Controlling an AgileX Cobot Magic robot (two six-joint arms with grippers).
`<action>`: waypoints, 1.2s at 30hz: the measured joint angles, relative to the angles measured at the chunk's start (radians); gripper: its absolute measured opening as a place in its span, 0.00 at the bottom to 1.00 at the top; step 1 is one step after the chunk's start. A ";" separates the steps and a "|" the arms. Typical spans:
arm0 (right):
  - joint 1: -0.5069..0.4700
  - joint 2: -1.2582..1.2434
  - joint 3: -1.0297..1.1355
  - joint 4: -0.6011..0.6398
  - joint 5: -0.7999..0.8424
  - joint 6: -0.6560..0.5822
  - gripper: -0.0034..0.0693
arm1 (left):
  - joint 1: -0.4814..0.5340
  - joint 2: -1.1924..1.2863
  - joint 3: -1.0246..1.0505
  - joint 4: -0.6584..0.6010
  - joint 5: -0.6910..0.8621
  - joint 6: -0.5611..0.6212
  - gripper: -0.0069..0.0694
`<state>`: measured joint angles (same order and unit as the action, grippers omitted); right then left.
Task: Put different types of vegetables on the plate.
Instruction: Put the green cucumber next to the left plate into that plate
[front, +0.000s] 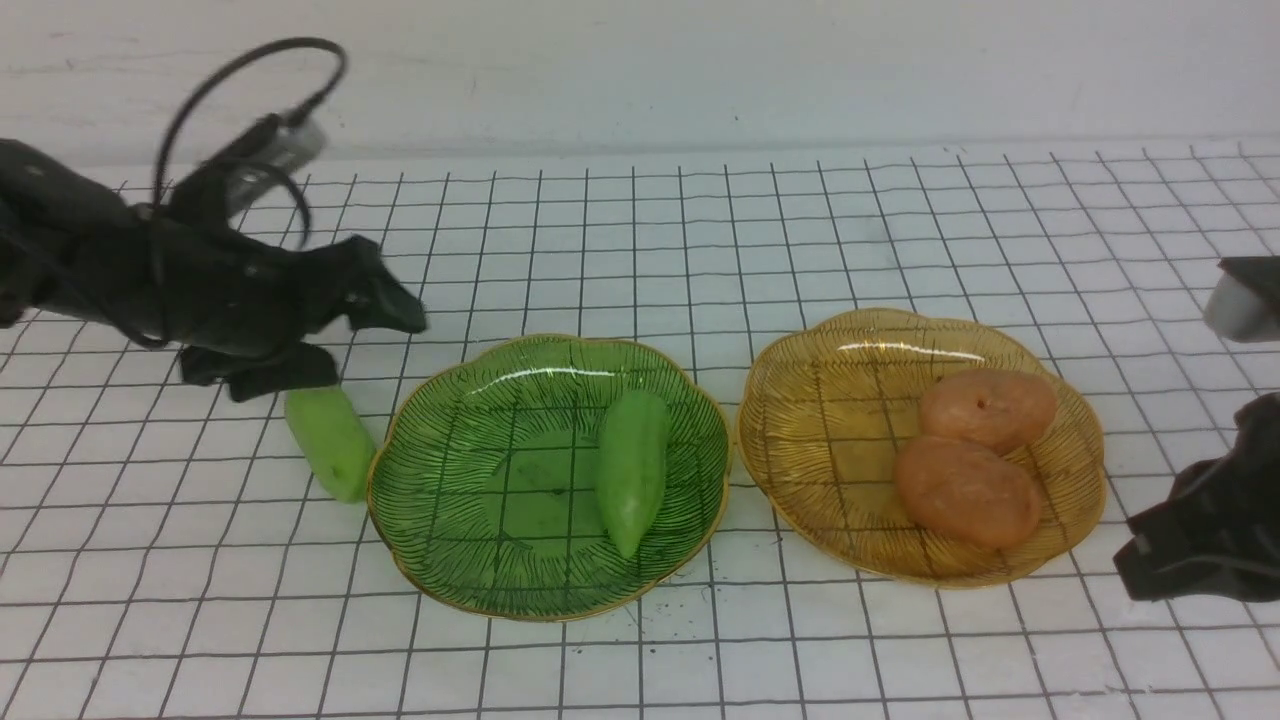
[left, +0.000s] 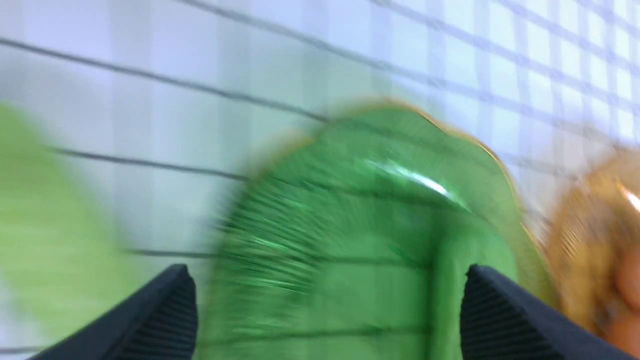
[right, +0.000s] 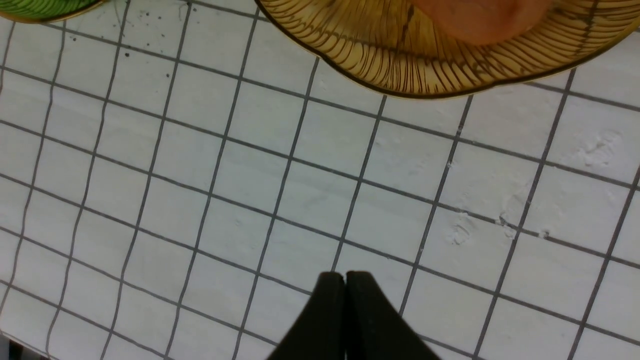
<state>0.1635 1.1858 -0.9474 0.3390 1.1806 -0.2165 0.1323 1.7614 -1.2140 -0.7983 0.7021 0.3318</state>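
Note:
One light-green cucumber-like vegetable (front: 632, 468) lies in the green glass plate (front: 470, 470). A second one (front: 330, 440) rests on the table just left of that plate. Two orange-brown potato-like vegetables (front: 988, 408) (front: 966, 492) sit together in the amber plate (front: 830, 420). My left gripper (front: 365, 345) hovers over the loose cucumber piece's far end, open and empty. Its blurred wrist view shows the fingers (left: 165, 310) wide apart, the green plate (left: 350, 200) beyond them and the loose cucumber piece (left: 45, 225) off to one side. My right gripper (right: 345, 280) is shut and empty, near the amber plate (right: 440, 60).
The table is white with a black grid (front: 700, 230), and a white wall stands behind it. My right arm (front: 1200, 540) sits at the right edge, beside the amber plate. A cable loops above my left arm (front: 250, 100).

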 joint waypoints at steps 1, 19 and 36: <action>0.000 0.000 0.000 0.000 0.000 0.000 0.03 | 0.014 0.002 0.000 0.005 0.005 -0.007 0.93; 0.000 0.000 0.000 0.000 -0.012 0.000 0.03 | 0.092 0.211 0.000 -0.131 0.002 -0.075 0.70; 0.000 0.000 0.000 0.000 -0.019 -0.014 0.03 | 0.107 0.177 -0.002 -0.010 0.047 0.024 0.60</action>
<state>0.1635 1.1858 -0.9474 0.3390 1.1612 -0.2301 0.2393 1.9387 -1.2162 -0.8079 0.7490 0.3555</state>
